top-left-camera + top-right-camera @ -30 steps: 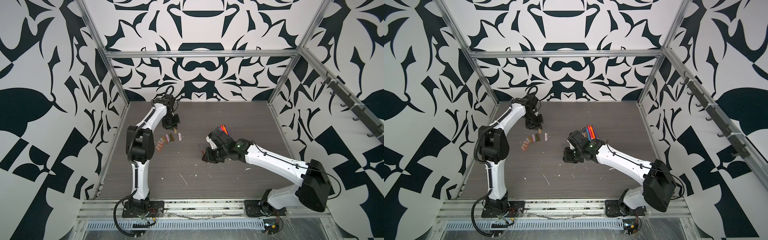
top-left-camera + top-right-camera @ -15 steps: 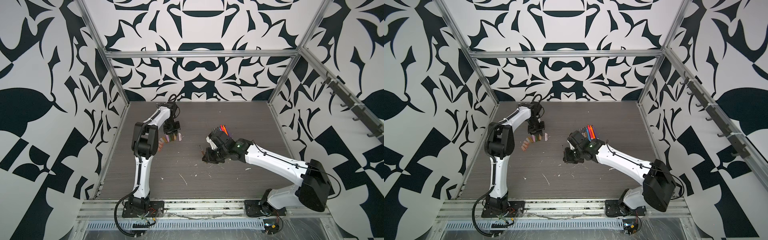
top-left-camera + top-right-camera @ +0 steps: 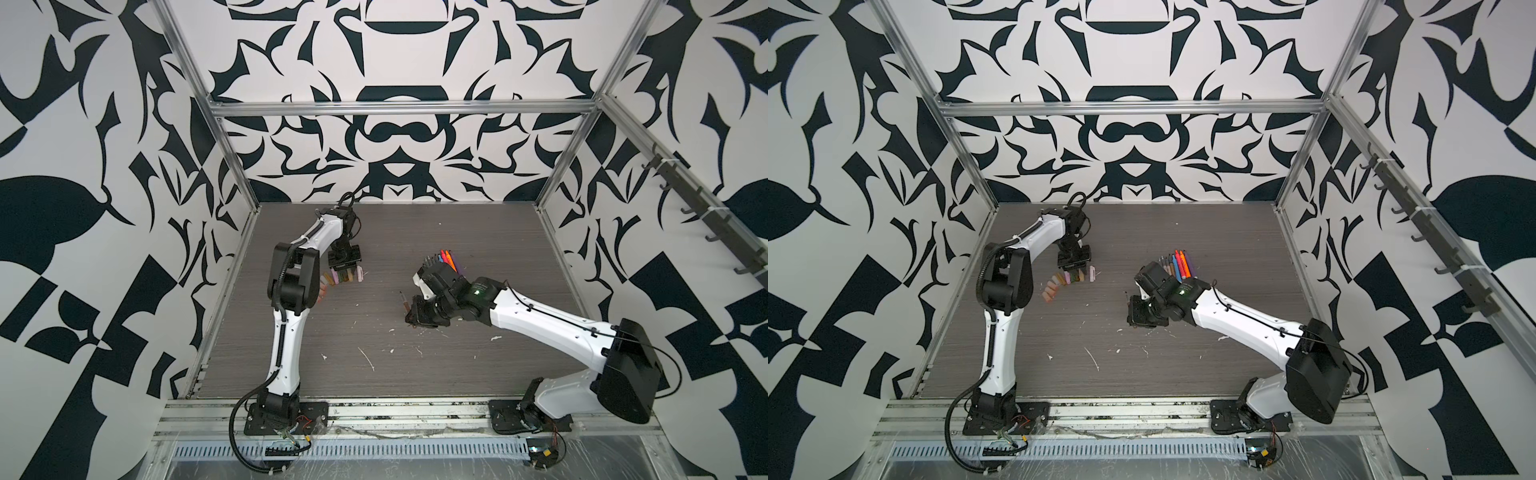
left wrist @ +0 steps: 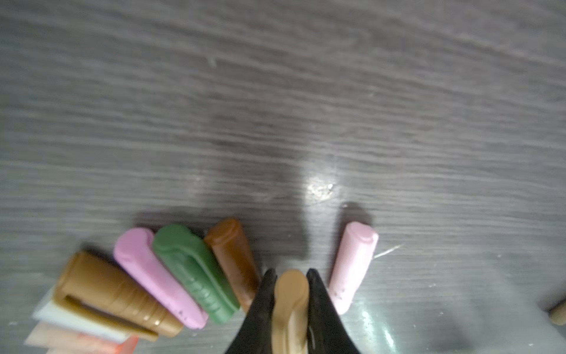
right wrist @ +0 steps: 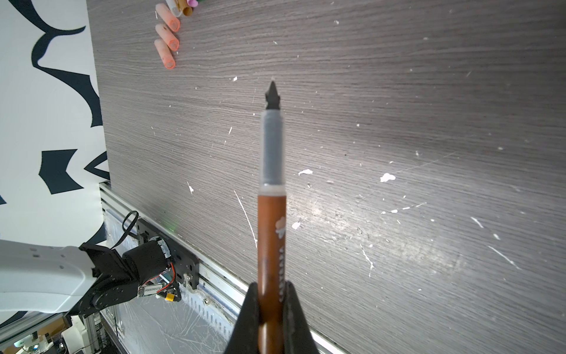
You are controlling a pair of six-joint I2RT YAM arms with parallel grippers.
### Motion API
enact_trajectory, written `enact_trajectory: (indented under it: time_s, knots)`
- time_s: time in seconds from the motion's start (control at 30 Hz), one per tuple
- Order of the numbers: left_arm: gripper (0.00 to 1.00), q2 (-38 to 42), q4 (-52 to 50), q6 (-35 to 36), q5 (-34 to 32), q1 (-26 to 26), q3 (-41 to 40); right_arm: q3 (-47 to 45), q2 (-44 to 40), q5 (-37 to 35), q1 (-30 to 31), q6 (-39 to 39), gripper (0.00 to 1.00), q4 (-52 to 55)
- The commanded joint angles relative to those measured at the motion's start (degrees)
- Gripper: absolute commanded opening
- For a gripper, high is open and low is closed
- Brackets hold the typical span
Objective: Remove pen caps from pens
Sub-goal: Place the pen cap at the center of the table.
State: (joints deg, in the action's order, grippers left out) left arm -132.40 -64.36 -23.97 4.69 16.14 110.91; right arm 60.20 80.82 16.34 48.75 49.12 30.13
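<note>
Left tool (image 4: 291, 272): clamped on tan cap (image 4: 291, 295), lower centre of frame, beside the cap row (image 4: 196, 269) (likely for tidy grouping). Right tool (image 5: 272, 286): clamped on uncapped brown pen (image 5: 272, 233).

Both top views are lit brightly and evenly from above, and shadows are kept soft. In the left wrist view the bench (image 4: 275, 92) is smeared by blur, glare is reflected, and the tan pen cap (image 4: 291, 294) is defocused.

No legible text, white lettering on brown pen (image 5: 272, 233) blurred, small sticker (image 5: 149, 289) on left arm's base (image 5: 144, 260) unreadable
</note>
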Motion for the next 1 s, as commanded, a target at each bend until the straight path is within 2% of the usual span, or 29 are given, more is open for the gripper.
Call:
enact_trajectory:
  time_s: [0.0,0.33,0.5,0.7,0.97]
  knots:
    - [0.21,-0.67,-2.59,0.08,-0.51,-0.32,2.07,1.22,-1.4,-1.0,-0.15,-0.61,0.0,1.12]
    - [0.29,0.0,-3.58,0.32,-0.81,-0.58,3.2,3.52,-0.11,-1.0,-1.53,-2.9,0.0,3.02]
    - [0.28,5.07,-3.42,-0.06,0.24,-0.79,2.22,9.39,3.98,-2.55,-6.59,-10.52,0.0,9.95]
    - [0.28,17.37,2.97,-3.71,6.8,-0.84,-7.43,20.17,13.89,-15.28,-7.53,-21.0,0.0,18.22]
    - [0.29,32.12,8.93,-9.62,13.02,-0.77,-21.34,31.84,29.67,-31.9,-7.53,-26.49,0.0,24.33]
